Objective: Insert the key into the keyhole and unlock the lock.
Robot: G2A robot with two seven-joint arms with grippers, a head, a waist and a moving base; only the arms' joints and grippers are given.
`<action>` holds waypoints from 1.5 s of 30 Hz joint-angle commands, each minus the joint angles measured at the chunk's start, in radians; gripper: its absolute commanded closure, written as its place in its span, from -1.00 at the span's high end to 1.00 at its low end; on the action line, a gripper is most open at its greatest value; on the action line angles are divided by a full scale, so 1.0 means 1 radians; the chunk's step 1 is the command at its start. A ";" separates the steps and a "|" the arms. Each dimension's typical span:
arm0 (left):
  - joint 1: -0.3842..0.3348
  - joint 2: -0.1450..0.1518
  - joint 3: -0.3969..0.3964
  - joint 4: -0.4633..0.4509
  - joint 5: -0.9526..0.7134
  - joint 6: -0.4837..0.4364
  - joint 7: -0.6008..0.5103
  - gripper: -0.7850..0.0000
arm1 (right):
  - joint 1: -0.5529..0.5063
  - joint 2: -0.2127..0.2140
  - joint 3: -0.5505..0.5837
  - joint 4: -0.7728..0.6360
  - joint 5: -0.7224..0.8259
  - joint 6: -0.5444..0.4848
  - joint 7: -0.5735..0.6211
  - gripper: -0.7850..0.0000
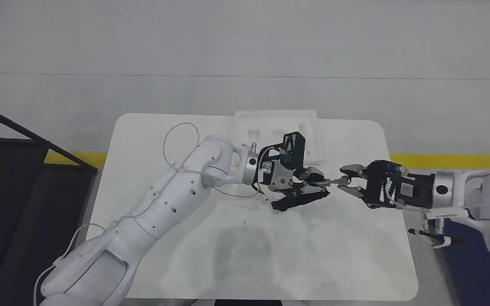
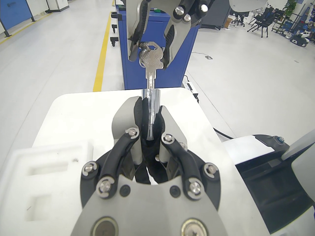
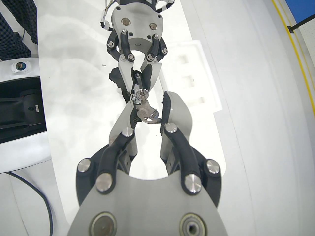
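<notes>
A chrome lock cylinder (image 2: 151, 109) with a black body (image 1: 295, 200) is clamped in my left gripper (image 2: 150, 106), which is shut on it above the table's middle (image 1: 310, 183). A silver key (image 2: 151, 57) faces it, its head pinched between the fingers of my right gripper (image 3: 147, 114), which comes in from the table's right side (image 1: 342, 180). The key's blade (image 2: 150, 81) points straight at the cylinder's end and meets it. The round keyhole face (image 3: 142, 95) shows in the right wrist view with the blade at its edge. How deep the blade sits cannot be told.
A white foam tray (image 1: 276, 126) with cut-out pockets lies at the table's far edge, behind the left gripper (image 3: 139, 84). The white table (image 1: 191, 252) has bare surface in front of both arms. A blue cabinet (image 2: 157, 25) stands on the floor beyond the table.
</notes>
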State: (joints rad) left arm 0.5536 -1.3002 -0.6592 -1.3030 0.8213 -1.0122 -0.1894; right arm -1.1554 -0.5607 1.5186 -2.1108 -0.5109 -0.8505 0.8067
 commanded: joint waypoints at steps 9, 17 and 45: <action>-0.015 0.004 0.026 0.007 -0.001 0.000 0.021 -1.00 | 0.027 0.012 -0.033 0.025 0.217 0.112 0.154 -1.00; -0.033 0.001 0.058 0.017 0.006 0.000 0.041 -1.00 | 0.064 0.017 -0.066 0.043 0.399 0.300 0.283 -1.00; -0.033 0.042 0.059 0.042 0.114 0.020 0.009 -1.00 | 0.095 0.008 -0.066 0.115 0.649 0.499 0.332 1.00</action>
State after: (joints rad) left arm 0.5115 -1.2607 -0.5943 -1.2602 0.9300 -0.9988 -0.1768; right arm -1.0542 -0.5532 1.4405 -2.0032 0.1327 -0.3373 1.1537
